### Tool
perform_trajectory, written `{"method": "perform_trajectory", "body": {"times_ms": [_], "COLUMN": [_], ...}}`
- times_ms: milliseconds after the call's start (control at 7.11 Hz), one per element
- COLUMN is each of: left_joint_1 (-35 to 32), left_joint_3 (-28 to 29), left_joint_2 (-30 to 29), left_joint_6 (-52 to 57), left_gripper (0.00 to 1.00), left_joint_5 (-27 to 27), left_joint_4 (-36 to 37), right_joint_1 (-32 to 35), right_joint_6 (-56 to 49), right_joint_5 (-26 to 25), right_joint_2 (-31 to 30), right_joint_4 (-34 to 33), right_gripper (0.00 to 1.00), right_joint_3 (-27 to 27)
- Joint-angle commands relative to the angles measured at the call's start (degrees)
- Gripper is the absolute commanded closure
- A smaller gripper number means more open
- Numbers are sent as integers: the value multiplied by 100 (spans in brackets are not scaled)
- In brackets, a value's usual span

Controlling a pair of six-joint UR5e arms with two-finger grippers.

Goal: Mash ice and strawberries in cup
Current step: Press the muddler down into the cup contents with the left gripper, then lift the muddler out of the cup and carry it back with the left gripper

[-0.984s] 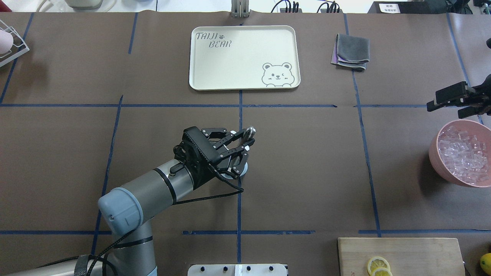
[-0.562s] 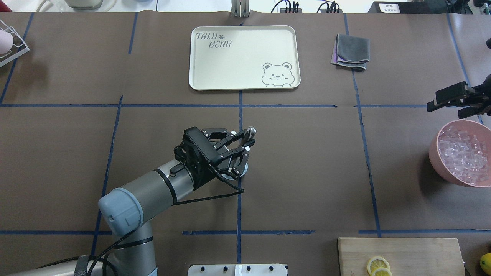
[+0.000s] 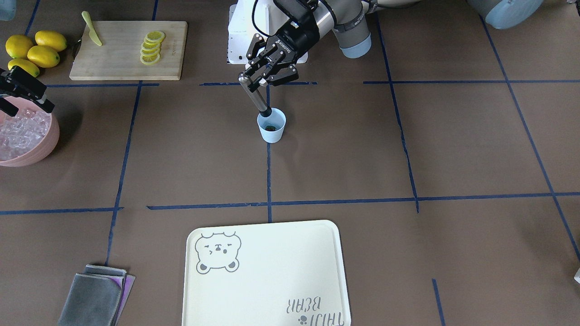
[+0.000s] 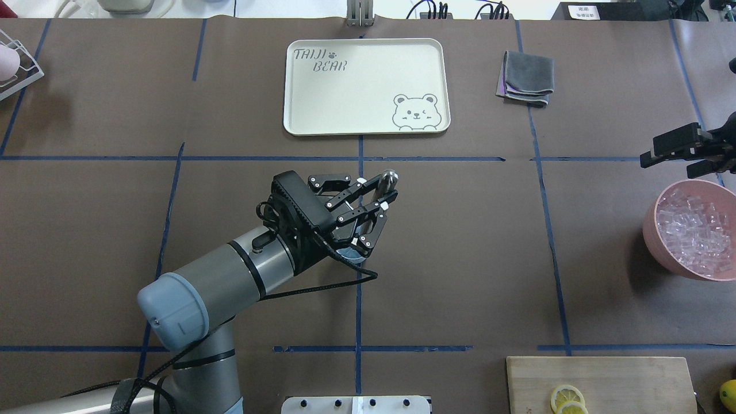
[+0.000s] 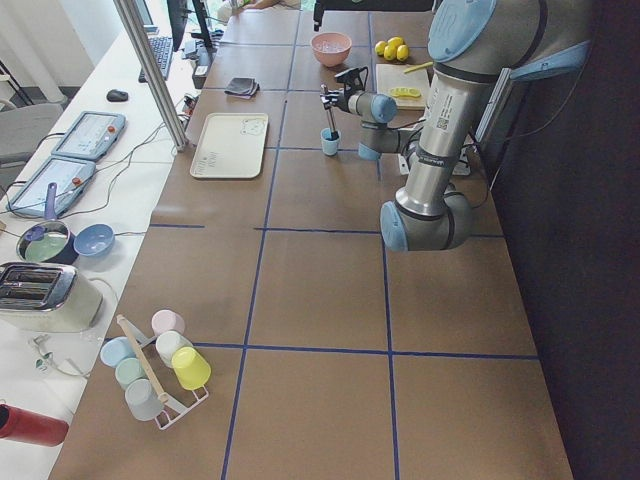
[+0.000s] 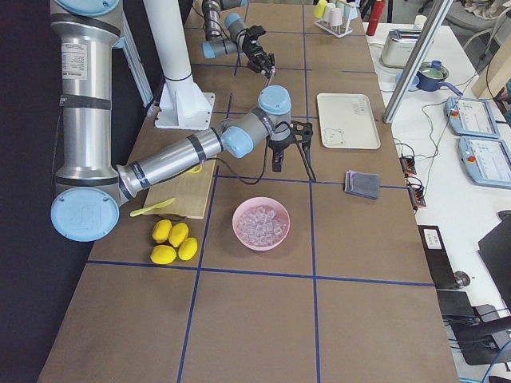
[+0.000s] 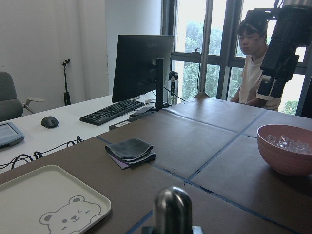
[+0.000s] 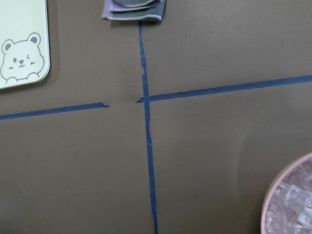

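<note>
In the front-facing view, the left pincer (image 3: 254,81) pinches the top of a tilted metal muddler (image 3: 256,96). Its dark tip sits inside the cup (image 3: 272,127) at mid-surface, and the contents show only as a dark patch.

Overhead, the arm hides most of the cup. The right pincer (image 4: 667,165) hangs spread at the right edge, just beyond the pink bowl (image 4: 651,241) of ice (image 4: 693,230).

The left wrist view shows only the muddler's rounded cap.

The muddler is being lifted. The next move calls for lifting it clear without tipping the cup.
</note>
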Motion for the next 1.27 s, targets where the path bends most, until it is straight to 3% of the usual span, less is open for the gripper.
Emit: {"method": "perform_trajectory", "body": {"times_ms": [0, 141, 844, 1125], "left_joint_1": [-279, -498, -1561, -1895], "left_joint_3": [-257, -581, -856, -874], "left_joint_2": [-6, 11, 546, 1177], "left_joint_6": [-6, -14, -85, -111], "left_gripper": [100, 100, 100, 100], "left_joint_5": [-31, -92, -303, -1151], "left_joint_4": [514, 1040, 3186, 3478], "right_joint_1": [0, 0, 0, 0], "right_joint_6": [0, 0, -9, -9], "right_joint_5": [0, 0, 0, 0], "right_joint_2": [-3, -21, -56, -65], "right_joint_4": [0, 9, 18, 26], "right_gripper": [1, 1, 1, 1], "right_joint_3": [-11, 6, -64, -107]}}
